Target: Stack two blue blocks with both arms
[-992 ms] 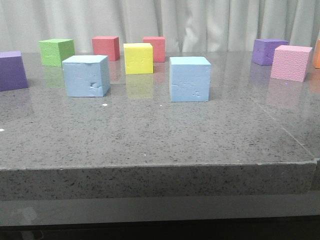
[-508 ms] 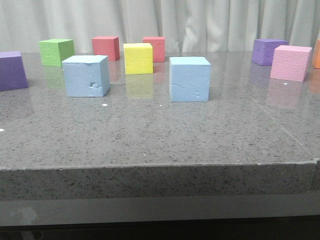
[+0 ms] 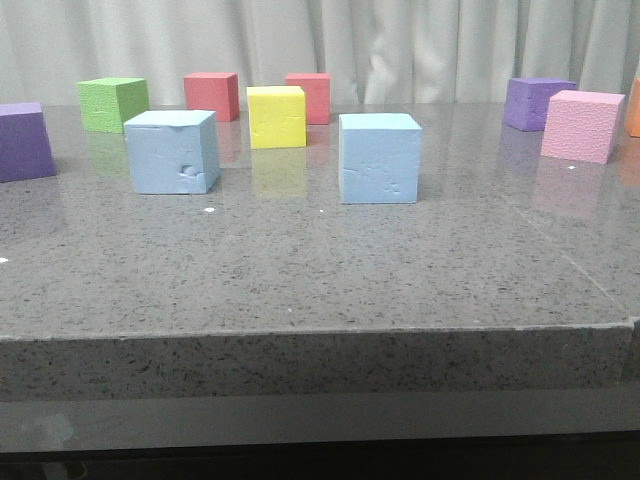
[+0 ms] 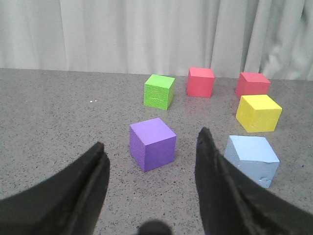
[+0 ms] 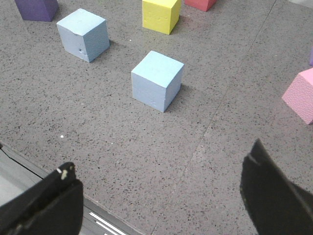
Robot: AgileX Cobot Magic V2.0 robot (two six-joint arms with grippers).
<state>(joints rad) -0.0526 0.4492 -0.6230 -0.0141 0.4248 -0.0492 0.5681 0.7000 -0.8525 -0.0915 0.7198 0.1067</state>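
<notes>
Two pale blue blocks stand apart on the grey stone table. The left blue block (image 3: 172,152) has a dented front face; it also shows in the left wrist view (image 4: 253,157) and the right wrist view (image 5: 83,34). The right blue block (image 3: 379,158) shows in the right wrist view (image 5: 157,80). No gripper shows in the front view. My left gripper (image 4: 151,147) is open and empty, with a purple cube (image 4: 152,143) beyond its fingers. My right gripper (image 5: 159,169) is open wide and empty, over the table's near edge, short of the right blue block.
Other cubes stand around: purple (image 3: 24,141) at far left, green (image 3: 113,103), two red (image 3: 211,95) (image 3: 311,96), yellow (image 3: 276,116) behind the blue blocks, purple (image 3: 537,102) and pink (image 3: 583,125) at right. The table's front edge (image 3: 300,335) is near.
</notes>
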